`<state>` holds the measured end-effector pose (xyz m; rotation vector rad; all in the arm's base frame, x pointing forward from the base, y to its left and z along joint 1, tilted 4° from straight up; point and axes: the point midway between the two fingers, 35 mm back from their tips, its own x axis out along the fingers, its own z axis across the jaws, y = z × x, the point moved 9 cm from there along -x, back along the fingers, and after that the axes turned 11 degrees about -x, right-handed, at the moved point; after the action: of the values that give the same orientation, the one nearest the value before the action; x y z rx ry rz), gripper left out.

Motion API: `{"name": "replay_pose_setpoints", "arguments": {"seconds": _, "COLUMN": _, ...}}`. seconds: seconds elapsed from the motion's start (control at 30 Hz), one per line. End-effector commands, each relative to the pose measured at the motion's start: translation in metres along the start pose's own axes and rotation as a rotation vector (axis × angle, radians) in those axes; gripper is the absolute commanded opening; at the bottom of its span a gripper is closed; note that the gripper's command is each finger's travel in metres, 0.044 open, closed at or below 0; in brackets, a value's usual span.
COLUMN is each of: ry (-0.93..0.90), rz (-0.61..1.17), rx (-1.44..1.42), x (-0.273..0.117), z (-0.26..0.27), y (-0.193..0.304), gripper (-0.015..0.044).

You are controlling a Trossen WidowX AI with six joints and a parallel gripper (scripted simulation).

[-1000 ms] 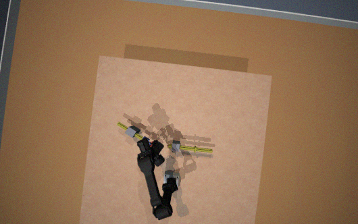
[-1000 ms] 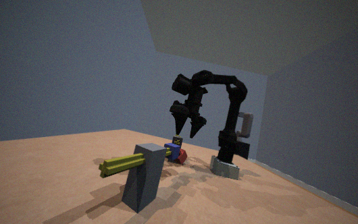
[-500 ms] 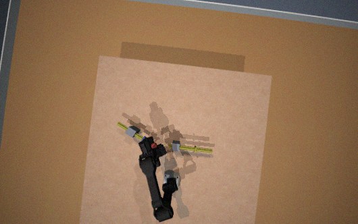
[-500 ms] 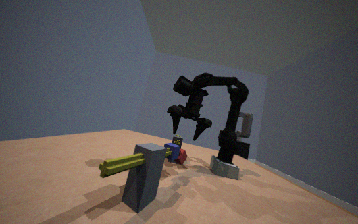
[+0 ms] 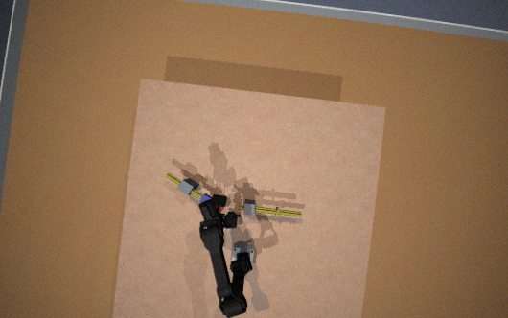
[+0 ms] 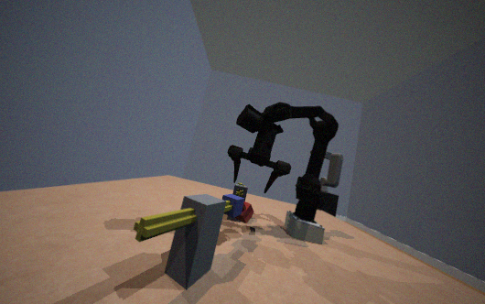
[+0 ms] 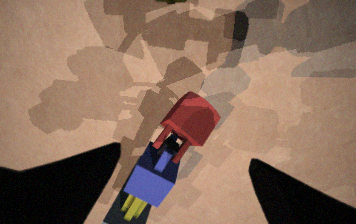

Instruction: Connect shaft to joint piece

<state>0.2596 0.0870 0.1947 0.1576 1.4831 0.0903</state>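
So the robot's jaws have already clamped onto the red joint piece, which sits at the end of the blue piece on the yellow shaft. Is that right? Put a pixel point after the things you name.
Not quite: the jaws (image 6: 251, 187) stand wide open above the red joint piece (image 6: 246, 212) (image 7: 192, 118), holding nothing, as the exterior view shows. The red piece does sit at the end of the blue piece (image 6: 234, 205) (image 7: 150, 185) on the yellow shaft (image 6: 167, 222) (image 7: 134, 207).

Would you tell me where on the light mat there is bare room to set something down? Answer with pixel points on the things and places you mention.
Bare patches: the mat's far part, between its far edge and the shadows, and the strip right of the second shaft (image 5: 289, 213). It is crowded between the two blocks (image 5: 186, 187) (image 5: 249, 208), where the tool (image 6: 251, 187) hangs over the red piece (image 6: 246, 212) (image 7: 192, 117).
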Motion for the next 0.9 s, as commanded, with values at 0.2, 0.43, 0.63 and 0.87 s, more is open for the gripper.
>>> {"name": "replay_pose_setpoints", "arguments": {"seconds": 0.2, "ry": -0.021, "rz": 0.03, "rx": 0.28, "x": 0.002, "z": -0.003, "y": -0.003, "gripper": 0.044}}
{"name": "replay_pose_setpoints", "arguments": {"seconds": 0.43, "ry": -0.032, "rz": 0.053, "rx": 0.493, "x": 0.004, "z": -0.006, "y": -0.005, "gripper": 0.044}}
{"name": "replay_pose_setpoints", "arguments": {"seconds": 0.63, "ry": -0.035, "rz": 0.065, "rx": 0.599, "x": 0.005, "z": -0.007, "y": -0.006, "gripper": 0.044}}
{"name": "replay_pose_setpoints", "arguments": {"seconds": 0.87, "ry": -0.035, "rz": 0.066, "rx": 0.598, "x": 0.028, "z": -0.007, "y": -0.009, "gripper": 0.044}}
